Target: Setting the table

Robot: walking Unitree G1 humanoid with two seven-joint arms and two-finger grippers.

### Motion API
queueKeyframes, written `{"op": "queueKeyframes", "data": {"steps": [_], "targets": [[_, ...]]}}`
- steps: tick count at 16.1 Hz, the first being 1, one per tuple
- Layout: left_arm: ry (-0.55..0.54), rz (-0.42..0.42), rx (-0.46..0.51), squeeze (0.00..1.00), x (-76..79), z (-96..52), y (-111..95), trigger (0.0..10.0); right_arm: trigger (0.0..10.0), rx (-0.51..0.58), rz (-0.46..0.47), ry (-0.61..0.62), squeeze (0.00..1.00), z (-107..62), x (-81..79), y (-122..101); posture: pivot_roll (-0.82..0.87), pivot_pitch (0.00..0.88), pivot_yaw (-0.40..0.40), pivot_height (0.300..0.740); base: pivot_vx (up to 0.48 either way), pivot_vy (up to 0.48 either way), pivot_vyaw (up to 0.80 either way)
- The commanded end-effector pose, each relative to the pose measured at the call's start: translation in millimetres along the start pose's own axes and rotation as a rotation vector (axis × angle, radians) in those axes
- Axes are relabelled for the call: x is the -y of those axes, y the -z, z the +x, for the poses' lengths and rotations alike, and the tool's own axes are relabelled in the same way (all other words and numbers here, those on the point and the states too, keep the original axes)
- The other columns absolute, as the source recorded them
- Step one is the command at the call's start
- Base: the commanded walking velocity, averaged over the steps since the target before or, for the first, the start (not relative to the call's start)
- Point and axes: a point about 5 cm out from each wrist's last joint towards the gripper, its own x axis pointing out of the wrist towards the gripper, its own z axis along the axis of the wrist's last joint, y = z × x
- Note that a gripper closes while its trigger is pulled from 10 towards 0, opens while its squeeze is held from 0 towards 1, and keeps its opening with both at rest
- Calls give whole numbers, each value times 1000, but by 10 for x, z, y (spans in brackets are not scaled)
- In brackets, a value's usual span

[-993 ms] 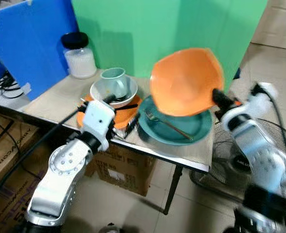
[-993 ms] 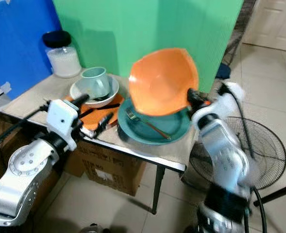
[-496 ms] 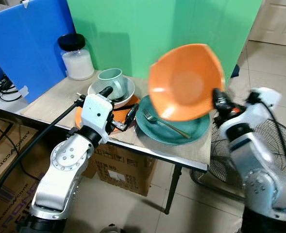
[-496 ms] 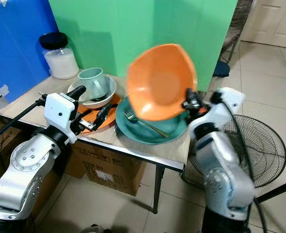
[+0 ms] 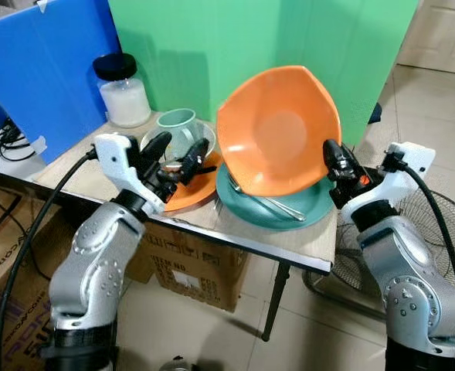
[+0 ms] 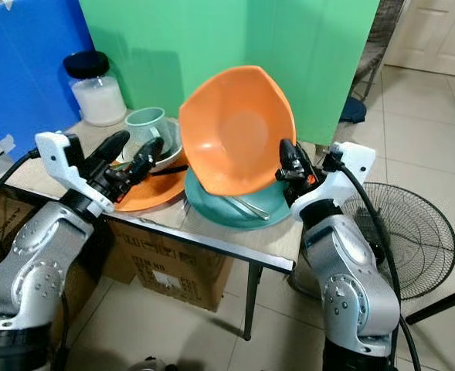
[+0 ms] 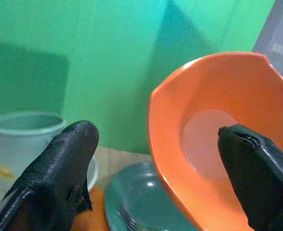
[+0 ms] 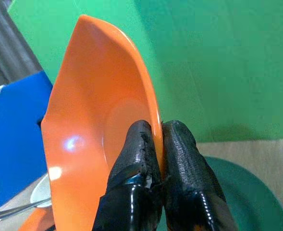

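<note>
Above teal plate (image 5: pixel 314 210), right claw (image 5: pixel 329 151) (bowl-clamped)

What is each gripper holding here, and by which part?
The right gripper pinches the orange bowl by its rim, tilted on edge. The left gripper is open, holding nothing.

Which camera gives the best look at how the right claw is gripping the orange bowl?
The right wrist view: the right claw pinches the orange bowl by its rim, close up. The eye views show the whole tilted bowl, the grip small. The left wrist view shows its inside.
</note>
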Motion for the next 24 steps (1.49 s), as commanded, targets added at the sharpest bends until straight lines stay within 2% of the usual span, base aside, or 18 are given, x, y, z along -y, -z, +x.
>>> {"op": "queueKeyframes", "data": {"steps": [1, 2, 3, 4, 8, 9, 11, 17, 24], "targets": [[24, -44, -16, 1000, -14, 10, 6, 10000, 10000, 79, -2, -60, 0, -9, -101, -139, 37, 0, 47, 740, 0, 0, 0], [81, -106, -49, 914, 6, 29, 39, 10000, 10000, 87, 3, -79, 0, -13, -121, -147, 38, 0, 47, 740, 0, 0, 0], [118, -128, -94, 212, 8, 50, 83, 10000, 10000, 89, 6, -109, 0, -17, -157, -150, 37, 0, 48, 740, 0, 0, 0], [151, -127, -134, 0, 4, 66, 119, 10000, 10000, 89, 8, -140, 0, -22, -193, -152, 35, 0, 50, 740, 0, 0, 0], [133, -145, -214, 0, -128, 193, 210, 10000, 10000, 82, -2, -210, 0, -43, -267, -140, 31, 0, 53, 740, 0, 0, 0], [136, -199, -190, 0, -135, 246, 186, 3294, 10000, 81, -18, -218, 0, -49, -276, -140, 30, 0, 57, 740, 0, 0, 0], [144, -214, -184, 0, -142, 291, 171, 0, 10000, 82, -20, -229, 0, -58, -289, -143, 28, 0, 59, 740, 0, 0, 0], [186, -200, -195, 0, -65, 324, 192, 0, 10000, 85, -31, -227, 0, -59, -288, -144, 29, 0, 61, 740, 0, 0, 0], [120, -200, -176, 0, -153, 339, 165, 0, 10000, 81, -32, -236, 0, -49, -305, -141, 32, 0, 57, 740, 0, 0, 0]]}}
